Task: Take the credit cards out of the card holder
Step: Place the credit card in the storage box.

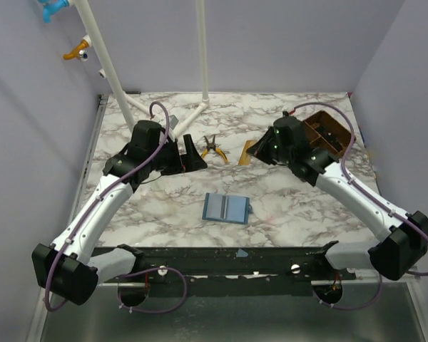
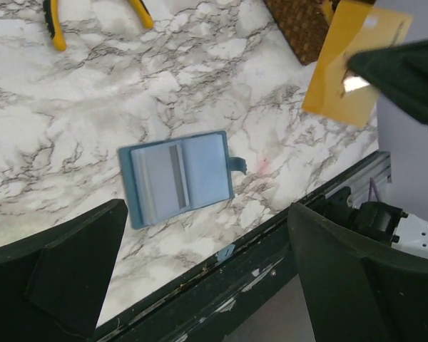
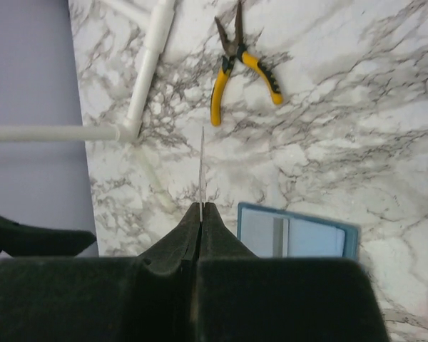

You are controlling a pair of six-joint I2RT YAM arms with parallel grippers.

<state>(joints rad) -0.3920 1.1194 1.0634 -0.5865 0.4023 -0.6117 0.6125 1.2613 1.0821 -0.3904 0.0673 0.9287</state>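
1. Small, flat, blue rectangular card holder (image 1: pixel 227 207), spread open, paler blue inside, with a short strap tab (image 2: pixel 237 165) poking from one side.
2. Tucked in one of its pockets, a smooth pale grey card (image 2: pixel 164 182) with a dark stripe running down it.
3. Thin, stiff orange-yellow card (image 2: pixel 353 60): a plain flat rectangle in the left wrist view, no more than a hairline seen edge-on in the right wrist view.
4. Slim-nosed pliers (image 1: pixel 214 148) with yellow-and-black handles, lying towards the back middle. Brown compartment tray (image 1: pixel 328 132) in the far right corner.
5. White marble-patterned tabletop (image 1: pixel 299 206), veined in grey, glossy and level. Black rail (image 1: pixel 221 255) along the near edge. White plastic pipes (image 1: pixel 200 50) rising from the back. Plain lavender walls (image 1: pixel 271 43) on three sides.
6. Right hand (image 1: pixel 260 153): black fingers pressed together on the orange-yellow card, holding it up off the tabletop, near the compartment tray.
7. Left hand (image 1: pixel 189 157): fingers spread wide apart, nothing between them, raised over the tabletop just left of the pliers.
8. Card holder lying flat in the near middle of the tabletop, between the two arms, closer to the rail than either hand is. Well apart from both hands and touched by neither. In the left wrist view, framed between the spread fingers, down on the marble.
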